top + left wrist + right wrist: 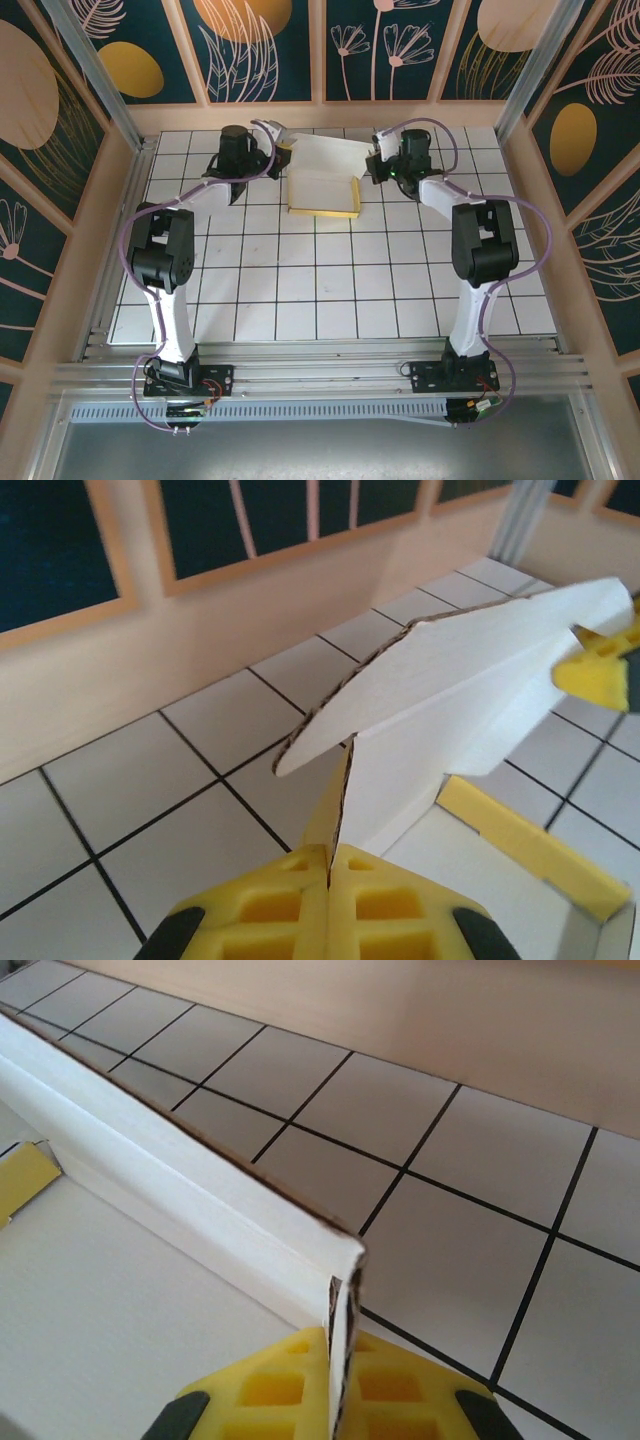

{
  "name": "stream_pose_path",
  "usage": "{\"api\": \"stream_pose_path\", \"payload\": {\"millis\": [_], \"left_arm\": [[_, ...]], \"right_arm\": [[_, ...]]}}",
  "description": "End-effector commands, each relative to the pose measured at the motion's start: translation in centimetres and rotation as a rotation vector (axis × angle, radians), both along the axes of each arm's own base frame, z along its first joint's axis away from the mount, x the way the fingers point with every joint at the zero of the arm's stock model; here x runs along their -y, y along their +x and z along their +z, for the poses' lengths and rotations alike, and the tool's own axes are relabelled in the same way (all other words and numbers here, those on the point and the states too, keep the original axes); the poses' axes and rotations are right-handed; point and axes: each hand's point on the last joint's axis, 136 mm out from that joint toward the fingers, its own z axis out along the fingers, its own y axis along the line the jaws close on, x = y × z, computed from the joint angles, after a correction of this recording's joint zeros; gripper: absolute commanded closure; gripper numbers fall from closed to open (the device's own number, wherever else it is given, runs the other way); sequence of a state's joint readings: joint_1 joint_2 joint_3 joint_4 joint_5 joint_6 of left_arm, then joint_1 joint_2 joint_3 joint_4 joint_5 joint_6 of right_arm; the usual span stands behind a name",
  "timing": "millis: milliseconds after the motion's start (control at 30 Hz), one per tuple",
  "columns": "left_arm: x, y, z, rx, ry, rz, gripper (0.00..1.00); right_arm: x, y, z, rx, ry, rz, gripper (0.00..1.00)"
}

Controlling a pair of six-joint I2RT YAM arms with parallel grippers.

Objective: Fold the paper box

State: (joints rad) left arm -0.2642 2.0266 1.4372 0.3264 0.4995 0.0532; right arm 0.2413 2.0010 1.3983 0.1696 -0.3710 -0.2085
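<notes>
Pinching the left end of the tall back flap (pixel 460 670): the left gripper (pixel 328 865), jaws pressed together on the thin card edge, nothing else between them. From the left wrist, a white flap going up and away to the right, with a rough brown edge on top.

Sitting flat on the desk (pixel 330 300) in the middle: the paper box (pixel 322 195), white inside, yellow along the low rim on the near and right sides. Back wall (pixel 320 115) just behind the box. Long side of the box lying left to right, from one gripper across to the other. Back flap standing up along the far side of the box, not yet folded down.

Pinching the right end of that same flap: the right gripper (pixel 338 1345), jaws squeezed together on the card as well.

Probably next: tipping the flap forward, over the white middle of the box, toward the near rim. Flap right between the two grippers, so no nearer arm here; one end for each. Best moved together at the same speed, or maybe a twisted flap and a crooked fold.
</notes>
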Motion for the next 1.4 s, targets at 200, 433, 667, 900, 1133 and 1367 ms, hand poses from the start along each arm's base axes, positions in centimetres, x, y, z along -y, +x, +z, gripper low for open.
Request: {"api": "stream_pose_path", "payload": {"millis": [200,433,667,900,1133,1367], "left_arm": [[2.3,-1.0,-1.4,-0.069,-0.161,0.063,1.0],[2.9,-2.4,-3.8,-0.146,-0.219,0.066,1.0],[2.4,-3.9,-5.8,-0.196,-0.234,0.086,1.0],[2.9,-5.1,-7.3,-0.261,-0.282,0.085,1.0],[3.9,-5.9,-7.4,-0.312,-0.351,0.048,1.0],[5.0,-5.6,-5.6,-0.358,-0.413,0.008,1.0]], "right_arm": [[-2.8,-1.7,1.9,0.03,0.16,-0.119,1.0],[-3.2,-2.3,1.4,0.019,0.201,-0.147,1.0],[-3.7,-3.3,0.6,-0.009,0.23,-0.154,1.0],[-4.6,-4.2,-0.4,-0.016,0.236,-0.136,1.0],[-4.8,-4.7,-0.9,-0.021,0.223,-0.126,1.0],[-4.8,-5.0,-1.1,-0.021,0.212,-0.12,1.0]]}}
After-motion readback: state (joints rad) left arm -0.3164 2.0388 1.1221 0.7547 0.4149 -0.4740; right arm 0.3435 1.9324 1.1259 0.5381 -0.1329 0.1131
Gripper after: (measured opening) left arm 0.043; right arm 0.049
